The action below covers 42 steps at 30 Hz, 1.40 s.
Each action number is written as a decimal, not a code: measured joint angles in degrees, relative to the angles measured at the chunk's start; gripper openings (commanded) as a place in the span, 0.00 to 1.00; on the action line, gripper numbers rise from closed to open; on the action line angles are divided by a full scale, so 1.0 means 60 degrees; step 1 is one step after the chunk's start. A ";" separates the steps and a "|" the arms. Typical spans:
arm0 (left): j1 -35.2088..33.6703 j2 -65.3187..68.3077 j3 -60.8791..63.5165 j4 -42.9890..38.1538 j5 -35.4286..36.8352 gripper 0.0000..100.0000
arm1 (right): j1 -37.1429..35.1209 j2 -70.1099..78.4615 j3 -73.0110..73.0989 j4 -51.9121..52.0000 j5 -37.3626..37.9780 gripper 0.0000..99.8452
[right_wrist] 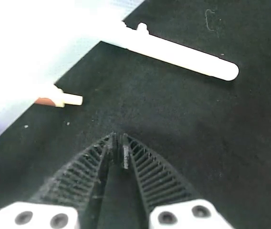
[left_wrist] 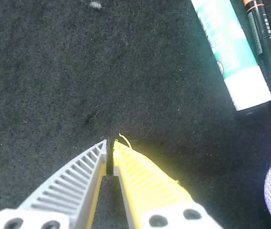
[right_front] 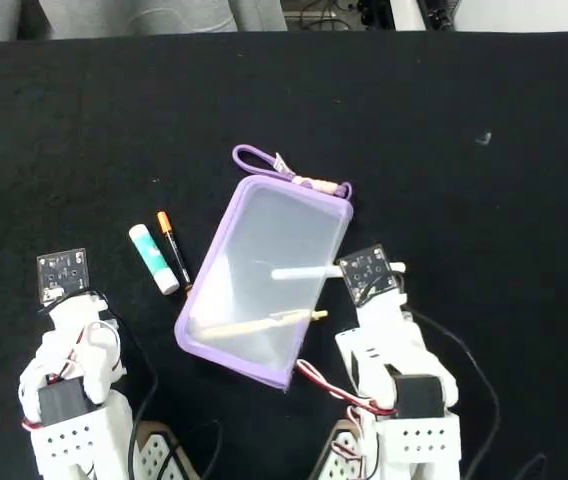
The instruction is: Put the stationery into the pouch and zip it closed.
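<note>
Lying nr pouch (right_front: pixel 256 238): glue stick (right_front: pixel 153 259), pen (right_front: pixel 173 248).

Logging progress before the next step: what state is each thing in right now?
pouch: lying flat, zip state unclear.
white pen: across pouch edge, tip sticking out onto the table.
tan pen: likewise, tip past the pouch edge.
glue stick: on the table, outside pouch.
orange pen: beside glue stick, outside pouch.
left tool: shut, empty.
right tool: shut, empty.

black table (right_front: pixel 464 120) carries a purple pouch (right_front: pixel 264 260), a glue stick (right_front: pixel 153 259) and an orange-capped pen (right_front: pixel 174 250) beside it
</note>
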 measured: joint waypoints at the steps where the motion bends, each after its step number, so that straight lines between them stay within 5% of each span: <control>1: 0.0000 0.0000 0.0000 0.0000 0.0000 0.03 | 0.0103 0.0000 -0.0176 0.0000 0.0000 0.01; 4: 0.0000 0.0000 0.0000 0.0000 0.0000 0.03 | 0.0674 0.0000 -0.0498 0.0000 0.0366 0.01; 9: 0.0000 0.0000 0.0000 0.0000 0.0000 0.03 | 0.1641 0.0000 -0.0747 -0.0967 0.2725 0.01; 16: 0.0000 0.0000 0.0000 0.0000 0.0000 0.03 | 0.2271 0.0000 -0.2168 -0.1788 0.1509 0.18; 25: 0.0000 0.0000 0.0000 0.0000 0.0000 0.03 | 0.0938 0.0103 -0.3868 -0.1817 0.0029 0.18; 42: 0.0000 0.0000 0.0000 0.0000 0.0000 0.03 | 0.0498 1.1297 -0.8454 -0.5524 -0.1714 0.18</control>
